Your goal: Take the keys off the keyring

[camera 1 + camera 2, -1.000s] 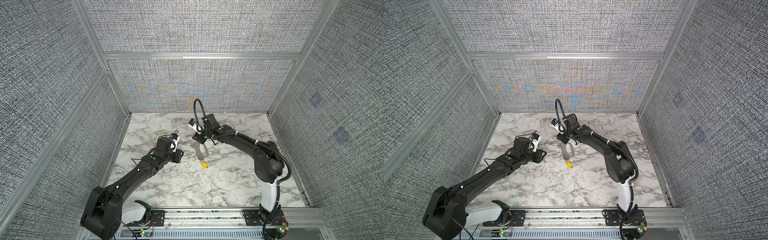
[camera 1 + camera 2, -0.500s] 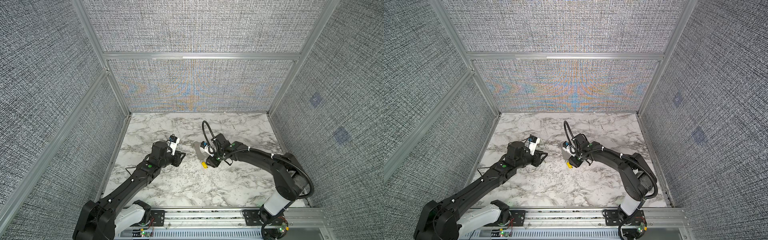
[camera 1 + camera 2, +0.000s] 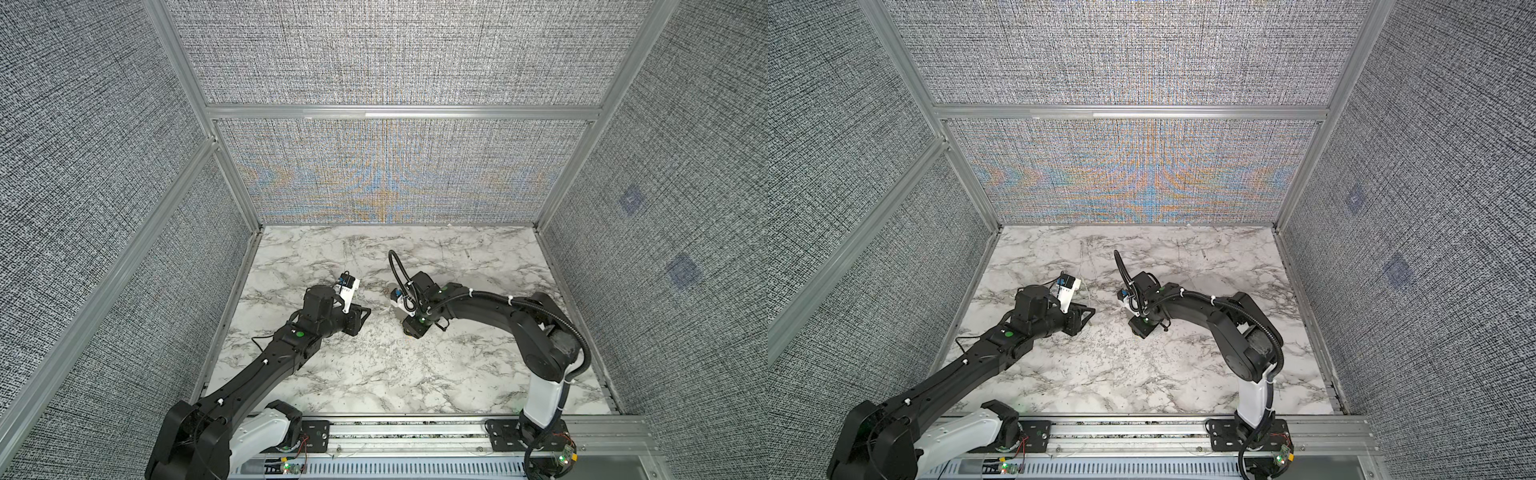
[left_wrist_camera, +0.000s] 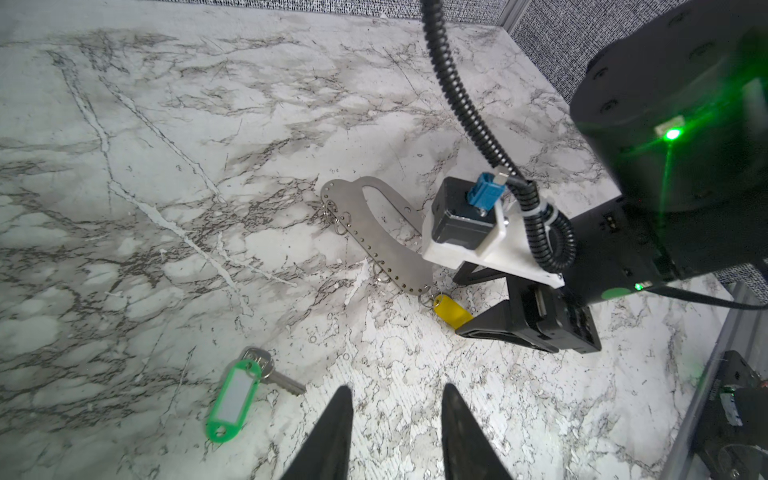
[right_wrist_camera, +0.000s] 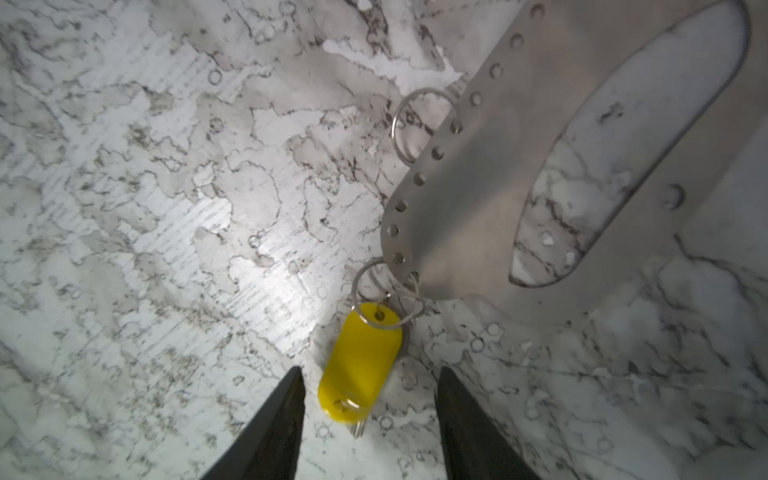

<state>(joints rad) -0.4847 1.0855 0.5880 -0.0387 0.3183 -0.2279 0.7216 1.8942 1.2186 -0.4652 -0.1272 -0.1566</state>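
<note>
The keyring (image 4: 376,239), a flat grey oval loop with small wire rings on one edge, lies on the marble table (image 4: 166,124). A key with a yellow tag (image 5: 359,361) hangs from a wire ring at the end of the keyring (image 5: 478,187). My right gripper (image 5: 372,370) is open and low over the table, one finger on each side of the yellow tag (image 4: 452,309), with a gap on both sides. A key with a green tag (image 4: 235,392) lies loose, apart from the keyring. My left gripper (image 4: 397,388) is open and empty, just beside the green-tagged key.
In both top views the left gripper (image 3: 363,318) and the right gripper (image 3: 411,332) face each other near the table's middle. Grey fabric walls (image 3: 374,174) close in three sides. A metal rail (image 3: 415,432) runs along the front edge.
My right gripper has come forward from the keyring's far end and dropped low over the yellow tag. The left arm has shifted slightly towards the front.
</note>
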